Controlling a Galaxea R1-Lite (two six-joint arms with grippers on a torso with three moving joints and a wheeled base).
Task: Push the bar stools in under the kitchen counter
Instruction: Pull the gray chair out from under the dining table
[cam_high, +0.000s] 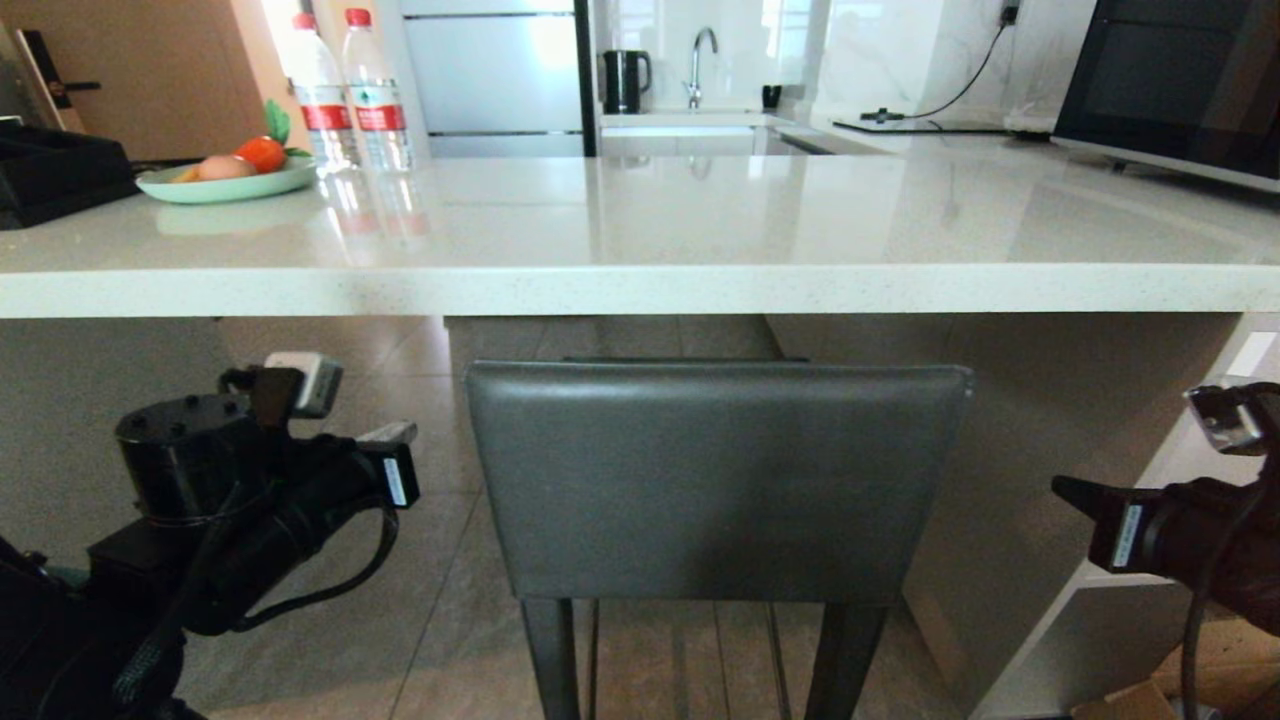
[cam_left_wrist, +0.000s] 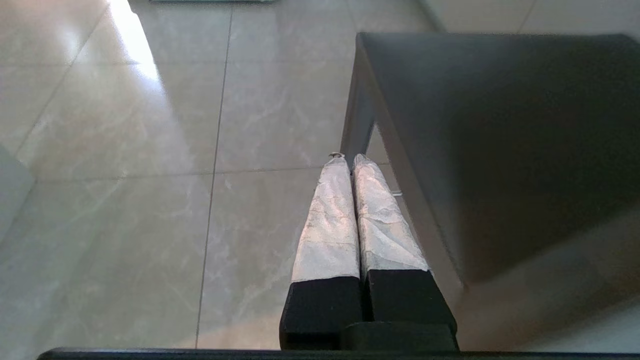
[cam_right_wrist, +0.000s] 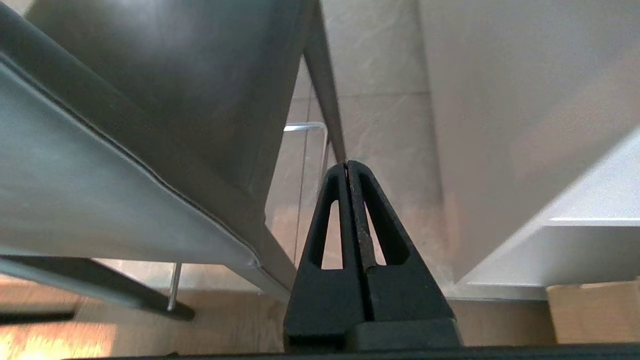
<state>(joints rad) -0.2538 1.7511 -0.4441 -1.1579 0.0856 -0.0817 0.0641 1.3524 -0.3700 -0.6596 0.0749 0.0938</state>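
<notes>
A grey leather bar stool (cam_high: 715, 480) with a square back faces me at centre, its top edge just below the front edge of the white kitchen counter (cam_high: 640, 290). My left arm (cam_high: 290, 480) hangs to the left of the stool's back. The left gripper (cam_left_wrist: 350, 159) is shut and empty above the floor, beside the stool's side (cam_left_wrist: 500, 140). My right gripper (cam_high: 1064, 488) (cam_right_wrist: 347, 164) sits to the right of the back, shut with nothing in it, between the stool (cam_right_wrist: 150, 125) and the counter's white end panel (cam_right_wrist: 515, 110).
On the counter stand a plate of fruit (cam_high: 228, 180), two water bottles (cam_high: 350, 95) and a black appliance (cam_high: 1170, 80). The end panel (cam_high: 1050, 450) and a white shelf (cam_high: 1190, 450) close the right side. A cardboard box (cam_right_wrist: 592, 312) lies on the floor there. Tiled floor (cam_left_wrist: 150, 175) lies left of the stool.
</notes>
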